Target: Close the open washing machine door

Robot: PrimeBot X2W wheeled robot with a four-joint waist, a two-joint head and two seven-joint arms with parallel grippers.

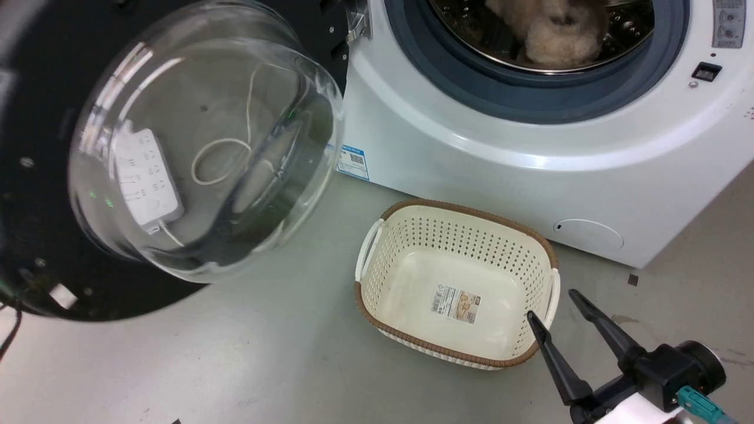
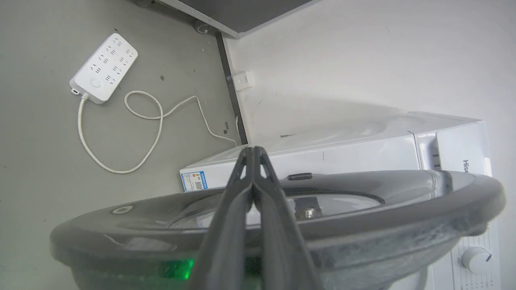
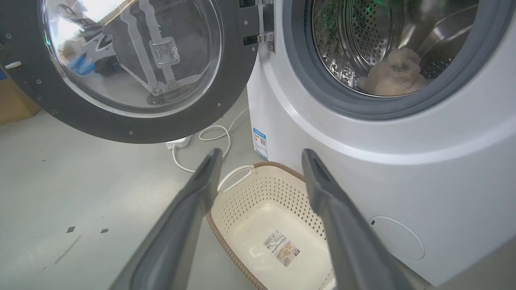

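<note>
The washing machine door (image 1: 206, 153) stands swung wide open at the left, its black rim around a bulging clear glass bowl, hinged to the white washing machine (image 1: 471, 159). A fluffy beige item (image 1: 554, 29) lies in the steel drum. In the left wrist view, my left gripper (image 2: 253, 150) is shut with nothing between its fingers, which reach across the door (image 2: 363, 217) at its outer rim; whether they touch it I cannot tell. My right gripper (image 1: 554, 306) is open at the lower right, by the basket's right side. From its wrist, the right gripper (image 3: 261, 153) faces the door (image 3: 225, 92) and the washing machine (image 3: 322, 141).
A cream perforated basket (image 1: 377, 294) with a brown rim sits on the grey floor before the machine. A white power strip (image 2: 104, 68) with a looped cable lies on the floor behind the door. A white wall (image 2: 363, 60) runs beside the machine.
</note>
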